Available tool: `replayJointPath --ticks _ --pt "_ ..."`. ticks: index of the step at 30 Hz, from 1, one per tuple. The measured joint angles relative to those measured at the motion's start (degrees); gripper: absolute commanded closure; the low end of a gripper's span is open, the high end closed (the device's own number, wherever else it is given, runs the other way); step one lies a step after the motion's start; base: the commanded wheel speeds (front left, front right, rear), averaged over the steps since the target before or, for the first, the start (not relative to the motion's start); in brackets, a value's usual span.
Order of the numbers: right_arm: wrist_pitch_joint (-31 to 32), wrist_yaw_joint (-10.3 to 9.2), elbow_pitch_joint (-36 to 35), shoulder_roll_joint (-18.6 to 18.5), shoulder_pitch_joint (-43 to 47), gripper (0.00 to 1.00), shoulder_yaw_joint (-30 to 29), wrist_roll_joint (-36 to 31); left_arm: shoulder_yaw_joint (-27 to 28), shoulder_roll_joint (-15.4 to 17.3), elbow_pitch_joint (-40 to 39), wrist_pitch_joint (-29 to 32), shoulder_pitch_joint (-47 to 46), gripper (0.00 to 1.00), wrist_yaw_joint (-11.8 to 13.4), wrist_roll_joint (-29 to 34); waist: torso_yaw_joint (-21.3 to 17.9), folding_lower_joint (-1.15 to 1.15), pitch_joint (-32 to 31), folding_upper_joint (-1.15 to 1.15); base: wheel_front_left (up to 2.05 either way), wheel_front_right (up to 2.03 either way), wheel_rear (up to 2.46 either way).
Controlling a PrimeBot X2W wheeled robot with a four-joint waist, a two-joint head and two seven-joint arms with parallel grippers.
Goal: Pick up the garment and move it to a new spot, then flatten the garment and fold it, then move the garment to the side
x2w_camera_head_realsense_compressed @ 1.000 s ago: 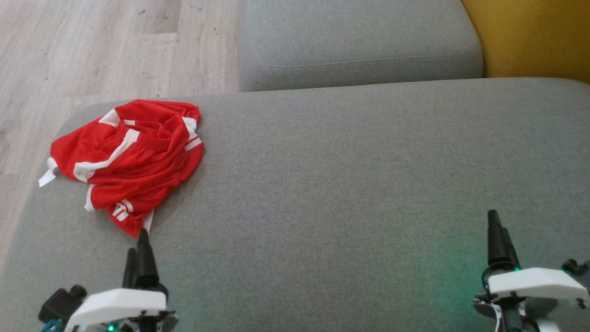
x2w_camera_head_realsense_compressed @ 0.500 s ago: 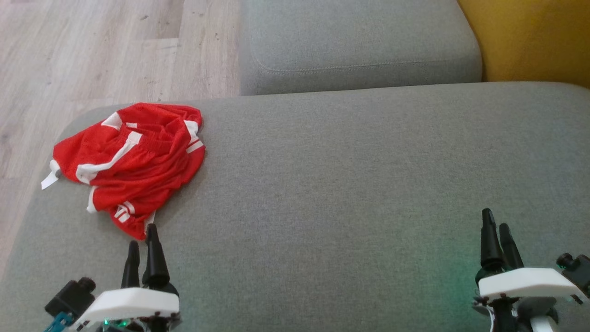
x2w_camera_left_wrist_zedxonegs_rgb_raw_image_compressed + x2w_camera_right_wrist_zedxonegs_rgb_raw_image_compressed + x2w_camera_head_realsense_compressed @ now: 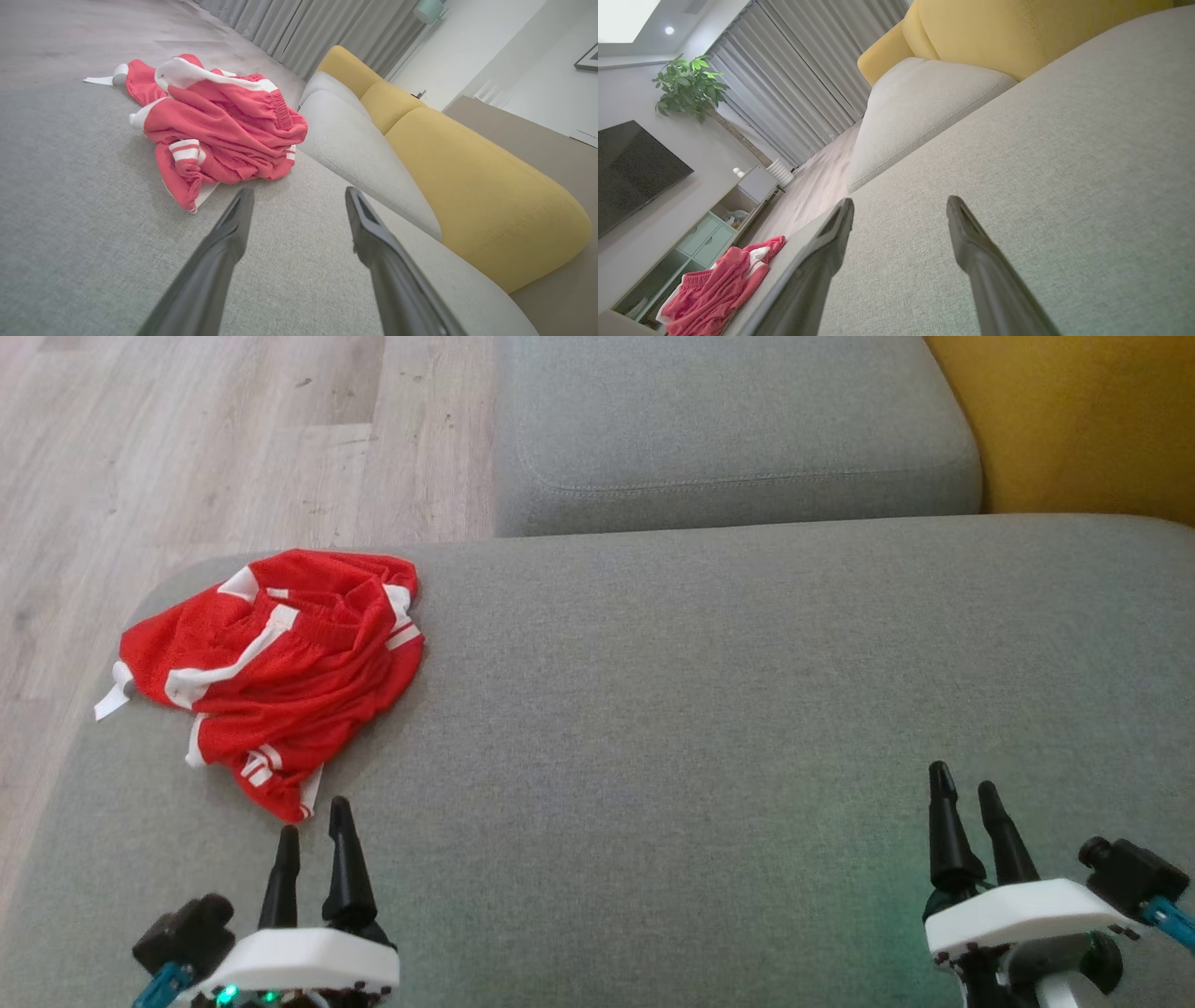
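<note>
Lying on the seat: a red garment [image 3: 271, 672] with white stripes and white trim, crumpled in a loose heap rather than spread flat.
Garment's place: the far left corner of the wide grey seat cushion [image 3: 709, 709], close to its back edge and its left rim.
Garment's edge: a thin white strip sticks out from the heap's left side, at the cushion's rim next to the wooden floor [image 3: 187, 439].
Garment's near tip: a narrow point of red cloth with white bands, aimed toward the robot.
Left gripper [image 3: 315, 817]: low in the head view's lower left, both dark fingers spread apart with nothing between them.
Left gripper to garment: the fingertips point at the near tip of the heap and stop just short of it; the left wrist view shows a band of bare grey cloth between them, so they are apart.
Right gripper [image 3: 963, 777]: lower right of the head view, fingers likewise parted and empty, over bare grey cushion, well apart from the garment.
Contact with the cushion: I cannot tell whether either gripper's fingertips touch the fabric.
Behind the seat: a second grey cushion [image 3: 728, 420], and to its right a yellow backrest [image 3: 1074, 420].
Room, from the right wrist view: grey curtains [image 3: 798, 79], a leafy plant [image 3: 689, 84], a dark screen [image 3: 630, 172] on the wall and a pale low cabinet [image 3: 714, 219] under it.
</note>
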Motion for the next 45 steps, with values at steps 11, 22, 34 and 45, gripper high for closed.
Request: replayJointPath --ticks 11,22,34,45 --pt "-1.8 0.00 -0.2 0.0 0.0 0.00 0.1 -7.7 -1.8 0.0 -1.5 -1.9 0.0 0.00 0.7 7.9 0.2 0.00 -0.5 0.00 0.00 0.00 0.00" --pt "-3.5 0.00 -0.8 0.0 1.5 0.00 0.4 -16.2 -4.0 0.1 -2.4 -3.5 0.0 0.00 1.3 14.0 -0.2 0.00 -0.7 0.00 0.00 0.00 0.00" --pt "-5.6 0.01 -1.1 0.0 1.5 0.00 1.6 -24.4 -5.8 0.1 -2.5 -5.7 0.0 0.00 2.6 21.7 -0.5 -0.01 -0.8 0.00 0.00 0.00 0.00" --pt "-7.1 0.01 -0.8 0.0 1.7 0.00 1.5 -32.0 -7.8 0.1 -1.6 -7.5 0.0 0.00 3.8 29.7 0.0 -0.01 -1.9 0.00 0.00 0.00 0.00"
